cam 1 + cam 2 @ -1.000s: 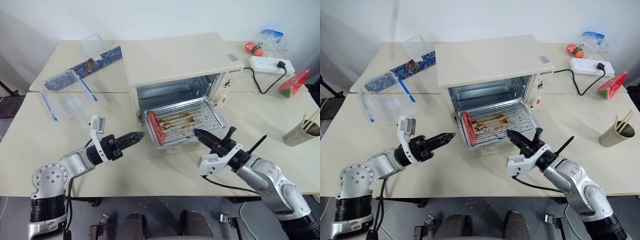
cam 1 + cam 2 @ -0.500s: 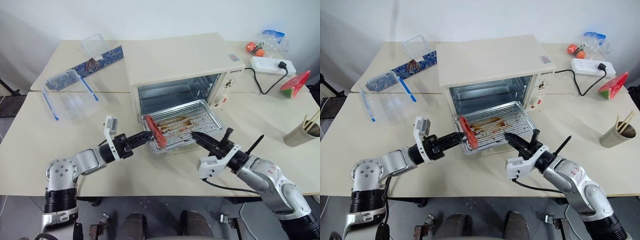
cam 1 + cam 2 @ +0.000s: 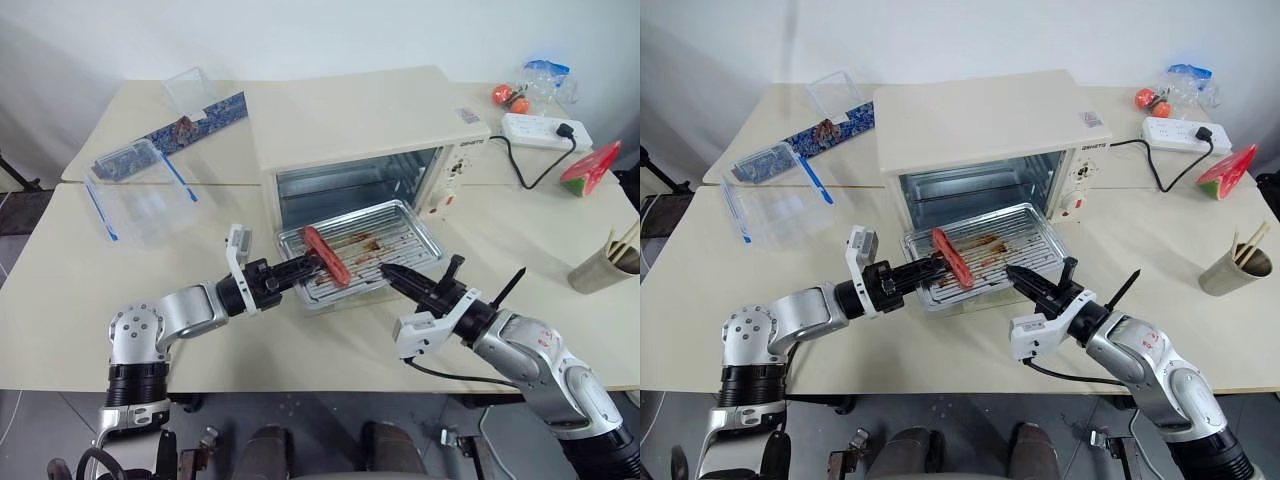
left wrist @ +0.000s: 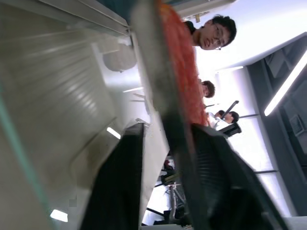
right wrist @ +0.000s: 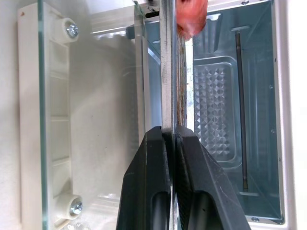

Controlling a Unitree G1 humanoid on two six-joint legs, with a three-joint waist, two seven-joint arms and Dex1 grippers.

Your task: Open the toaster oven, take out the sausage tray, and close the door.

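The cream toaster oven stands mid-table with its glass door folded down flat. The silver sausage tray sticks out of the opening above the door, and the red sausage lies slanted on its left half. My left gripper reaches in level from the left, and its fingers are open around the tray's left rim. At the tray's front right rim, my right gripper is shut on the thin metal edge, as the right wrist view shows with the gripper clamped on it.
A clear container with blue clips and its lid sit at the far left. At the right are a power strip with the oven's black cord, a watermelon slice and a cup of chopsticks. People show in the left wrist view.
My left gripper has moved right to the tray's left rim and is open around it. The sausage has slid from the tray's left edge toward its middle. The right gripper has stayed put.
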